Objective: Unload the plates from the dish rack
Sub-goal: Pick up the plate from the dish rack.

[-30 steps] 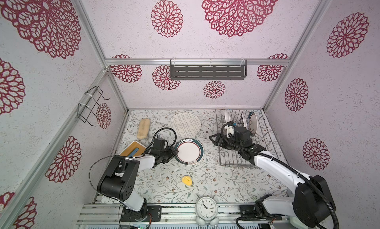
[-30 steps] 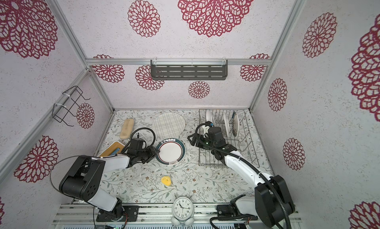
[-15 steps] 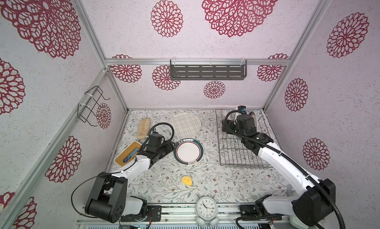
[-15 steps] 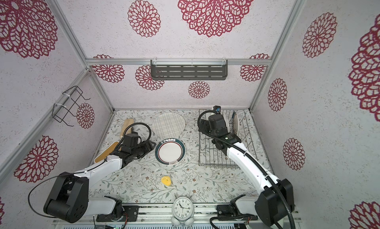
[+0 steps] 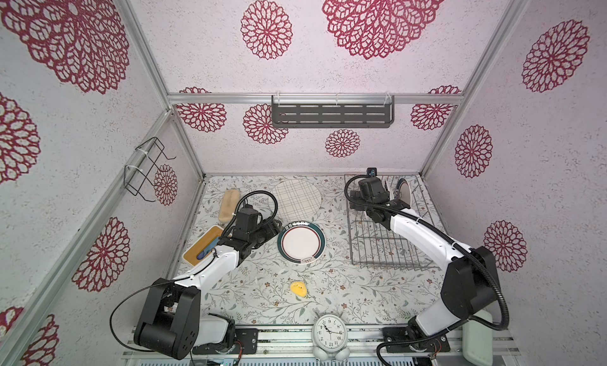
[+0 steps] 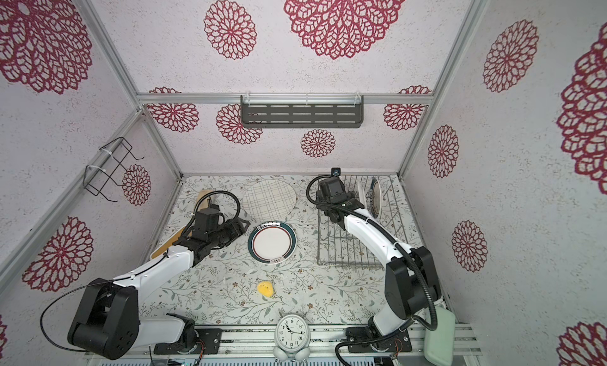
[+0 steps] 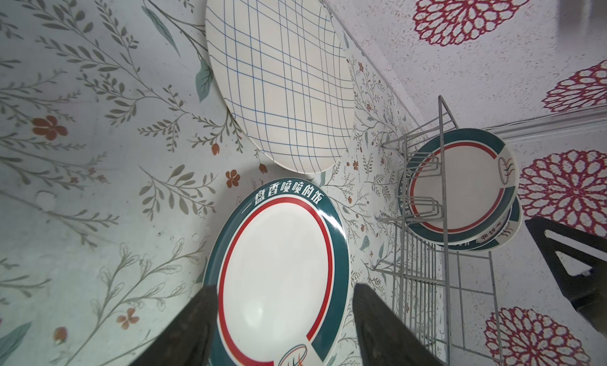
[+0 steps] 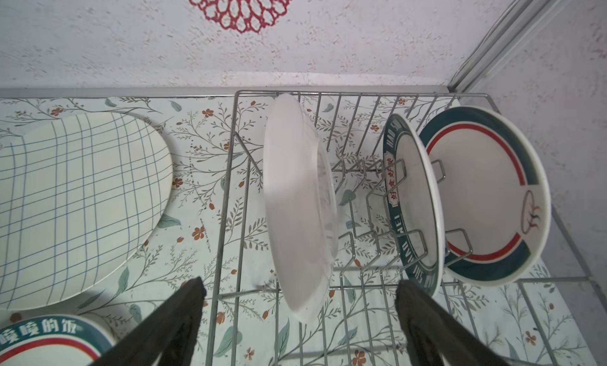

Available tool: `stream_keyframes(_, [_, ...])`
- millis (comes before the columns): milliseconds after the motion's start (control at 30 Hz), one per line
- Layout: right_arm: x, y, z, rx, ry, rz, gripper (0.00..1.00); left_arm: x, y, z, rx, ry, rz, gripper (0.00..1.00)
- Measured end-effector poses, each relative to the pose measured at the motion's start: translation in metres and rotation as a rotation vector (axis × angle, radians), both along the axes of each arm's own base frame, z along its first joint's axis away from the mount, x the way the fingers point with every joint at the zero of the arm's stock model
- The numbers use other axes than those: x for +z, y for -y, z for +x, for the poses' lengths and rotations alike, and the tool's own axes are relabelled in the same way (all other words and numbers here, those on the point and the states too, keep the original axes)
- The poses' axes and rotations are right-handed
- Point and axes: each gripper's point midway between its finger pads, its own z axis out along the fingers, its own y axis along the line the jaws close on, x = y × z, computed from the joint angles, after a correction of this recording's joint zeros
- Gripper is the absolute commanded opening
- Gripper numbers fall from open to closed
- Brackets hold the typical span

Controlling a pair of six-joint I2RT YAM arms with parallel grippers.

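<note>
Plates [image 8: 486, 197], teal-and-red-rimmed, upright in dish rack [image 5: 384, 249] (one back-on, plain white); left tool [image 7: 285, 287], right tool [image 8: 300, 280] agape, empty.

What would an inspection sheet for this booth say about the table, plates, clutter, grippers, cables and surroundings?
Surface: floral table cover, small white specks.
Job's things: grid plate and teal-rimmed plate flat on the table; white plate, lettered plate and red-ringed plate upright in the dish rack.
Clutter: yellow lump, alarm clock, tan block, yellow-edged tray.
Grippers: left gripper open, empty, beside the teal-rimmed plate; right gripper open, empty, facing the white plate.
Cables: left hose loop and right hose loop arch over the wrists.
Surroundings: red-flowered walls, dark grey shelf, black wire holder.
</note>
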Motion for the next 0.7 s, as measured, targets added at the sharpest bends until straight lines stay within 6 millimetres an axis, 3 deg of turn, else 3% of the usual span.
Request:
stream_keyframes(367, [-0.024, 0.0, 0.023, -0.042, -0.035, -0.086, 0.8, 0.001, 0.009, -0.001, -0.017, 0.001, -0.022, 0.7])
stream_keyframes(600, [-0.046, 0.01, 0.028, -0.096, -0.068, -0.173, 0.62, 0.001, 0.01, -0.002, -0.021, 0.0, -0.024, 0.7])
stream_keyframes(700, [-0.048, 0.016, 0.028, -0.124, -0.066, -0.204, 0.59, 0.001, 0.011, -0.002, -0.021, 0.0, -0.025, 0.7])
